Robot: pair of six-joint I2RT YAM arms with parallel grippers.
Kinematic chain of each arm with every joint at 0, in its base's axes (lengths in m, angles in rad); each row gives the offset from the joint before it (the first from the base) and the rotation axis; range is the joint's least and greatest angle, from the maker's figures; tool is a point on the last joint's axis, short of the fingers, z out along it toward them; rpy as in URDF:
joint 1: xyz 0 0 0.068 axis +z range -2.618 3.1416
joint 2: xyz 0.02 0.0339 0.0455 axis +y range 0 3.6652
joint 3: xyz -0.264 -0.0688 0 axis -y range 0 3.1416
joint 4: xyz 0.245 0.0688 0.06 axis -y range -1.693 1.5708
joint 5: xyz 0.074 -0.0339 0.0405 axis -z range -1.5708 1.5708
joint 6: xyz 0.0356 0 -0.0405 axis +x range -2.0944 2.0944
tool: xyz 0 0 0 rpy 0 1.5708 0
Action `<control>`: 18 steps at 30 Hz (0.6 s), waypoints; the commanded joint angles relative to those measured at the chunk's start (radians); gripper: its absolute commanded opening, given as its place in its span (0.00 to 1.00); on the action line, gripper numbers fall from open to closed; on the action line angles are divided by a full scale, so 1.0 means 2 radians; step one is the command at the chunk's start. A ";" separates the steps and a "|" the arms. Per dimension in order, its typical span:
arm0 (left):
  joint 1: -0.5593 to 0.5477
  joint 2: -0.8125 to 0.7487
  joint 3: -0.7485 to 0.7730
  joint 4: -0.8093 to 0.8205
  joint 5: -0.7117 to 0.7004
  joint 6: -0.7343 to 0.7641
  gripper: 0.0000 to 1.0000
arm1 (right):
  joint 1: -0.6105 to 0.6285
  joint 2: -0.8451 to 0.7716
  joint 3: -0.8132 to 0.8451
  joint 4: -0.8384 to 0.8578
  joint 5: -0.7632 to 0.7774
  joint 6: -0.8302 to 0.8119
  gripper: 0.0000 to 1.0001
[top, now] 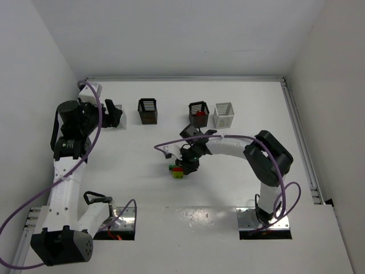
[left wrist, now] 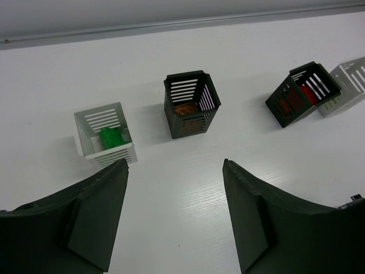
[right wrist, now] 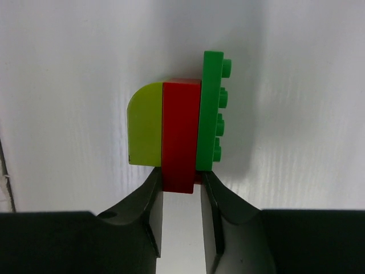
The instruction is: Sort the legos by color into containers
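Four containers, two white and two black, stand in a row ahead of the left gripper, whose jaws are spread wide with nothing between them. The white bin is nearest it and holds one green lego. The black bin straight ahead has an orange-brown piece inside. A second black bin farther off to the side shows red through its slats; how many pieces it holds cannot be told. A second white bin sits just beside it, its contents hidden. Three more legos are joined side by side at the right gripper: a red brick in the middle, a yellow-green brick on one face and a green plate on the other. That gripper is closed narrow, its fingertips pinching the near end of the red brick, and the other two pieces lie just outside and beyond the fingers. The cluster rests low on the table, well apart from all four bins.
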 commanded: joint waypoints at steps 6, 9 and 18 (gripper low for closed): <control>0.003 -0.005 -0.039 0.008 0.042 -0.011 0.73 | 0.003 -0.026 0.006 0.034 0.012 0.012 0.04; 0.003 -0.005 -0.066 0.008 0.093 -0.018 0.73 | 0.003 -0.076 -0.005 0.034 0.012 -0.001 0.02; -0.053 -0.039 -0.136 0.014 0.221 -0.012 0.68 | 0.003 -0.141 0.064 -0.042 -0.013 -0.038 0.00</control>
